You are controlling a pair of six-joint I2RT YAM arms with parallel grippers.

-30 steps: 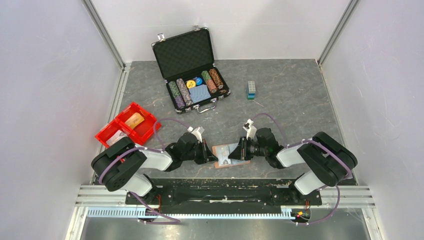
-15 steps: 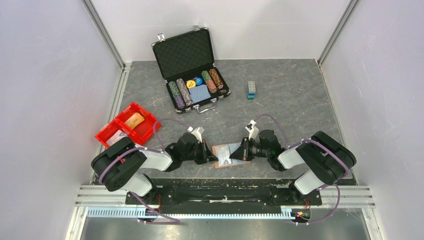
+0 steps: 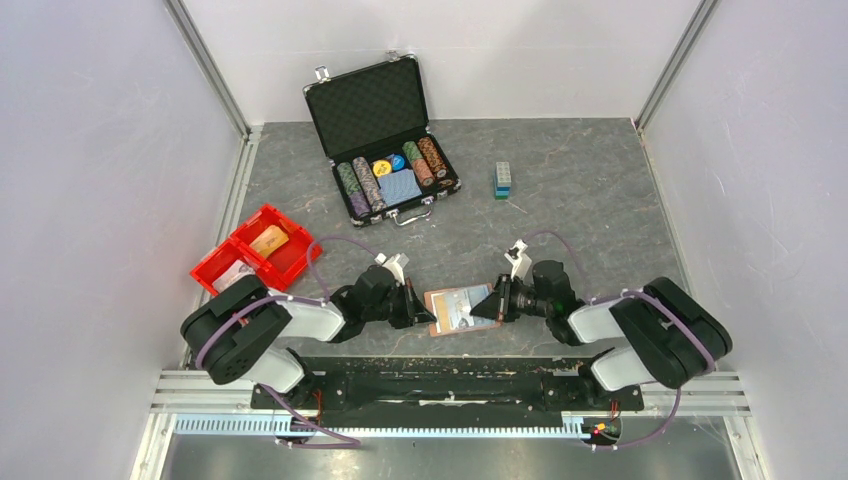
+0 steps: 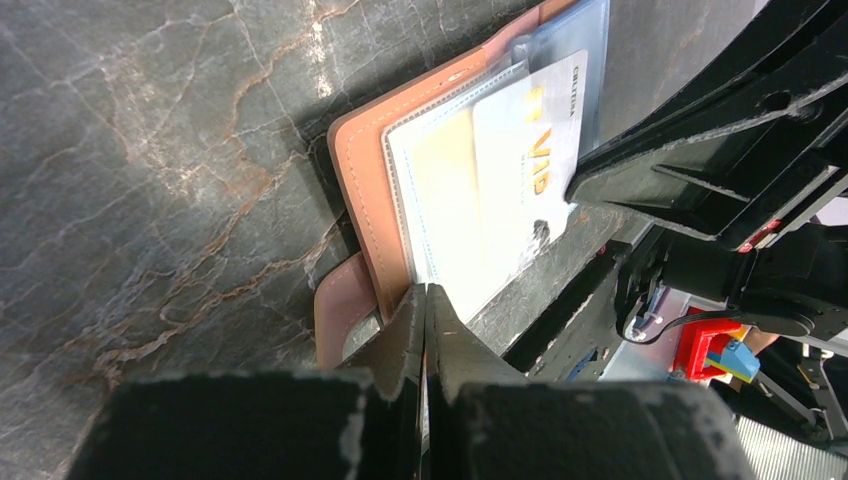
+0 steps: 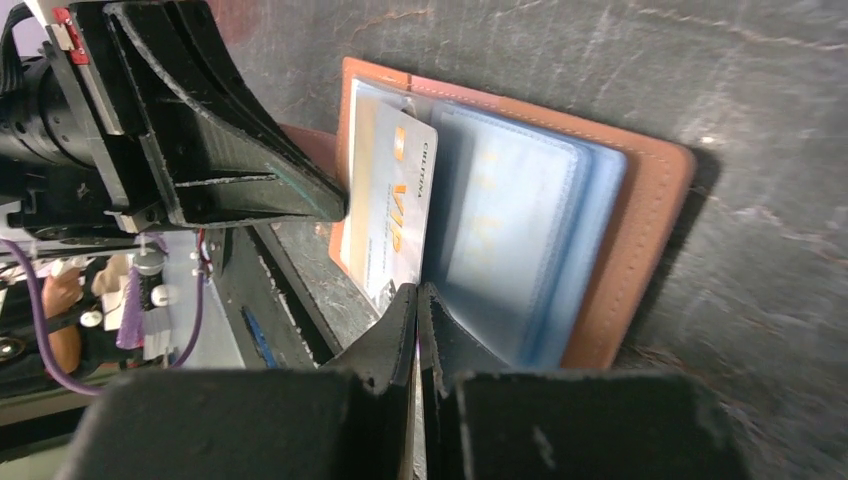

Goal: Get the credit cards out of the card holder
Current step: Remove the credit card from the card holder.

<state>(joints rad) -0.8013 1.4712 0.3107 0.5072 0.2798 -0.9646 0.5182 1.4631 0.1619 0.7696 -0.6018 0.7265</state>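
- Change since the earlier frame: the right claw [image 3: 493, 302] has drawn back toward 3 o'clock, its jaws gone from part-open to closed. A thin, pale plastic VIP credit card [image 5: 392, 215] has come part-way out with it. The left arm and the holder have not shifted.
- Item: flat brown leather bifold card holder [image 5: 655, 190], lying open with its lining up. It sits at 6 o'clock on the grey marbled desk [image 3: 580, 220], between the two claws.
- Left claw [image 4: 425, 297]: closed, pinching the card holder's edge at its 9 o'clock side, apparently leather and clear sleeve together.
- Right claw: closed on the exposed edge of the VIP credit card, at the holder's 3 o'clock side.
- Handling (judged): the cards look light, stiff and slick-faced, so they may slip from a narrow pinch or bind in the clear sleeves. Best taken by the exposed edge and drawn flat along the pocket. The holder looks light and limp and would likely drag along unless anchored.
- Count, task things: one card holder. One card part-drawn, one yellowish card [image 4: 442, 185] behind a sleeve, and bluish faces in further sleeves whose number cannot be told.
- Count, other things: one open black poker-chip case [image 3: 370, 105] at 12 o'clock, one red plastic bin [image 3: 205, 272] with two compartments at 9 o'clock, and one small blue-green block stack [image 3: 503, 180] at 1 o'clock.
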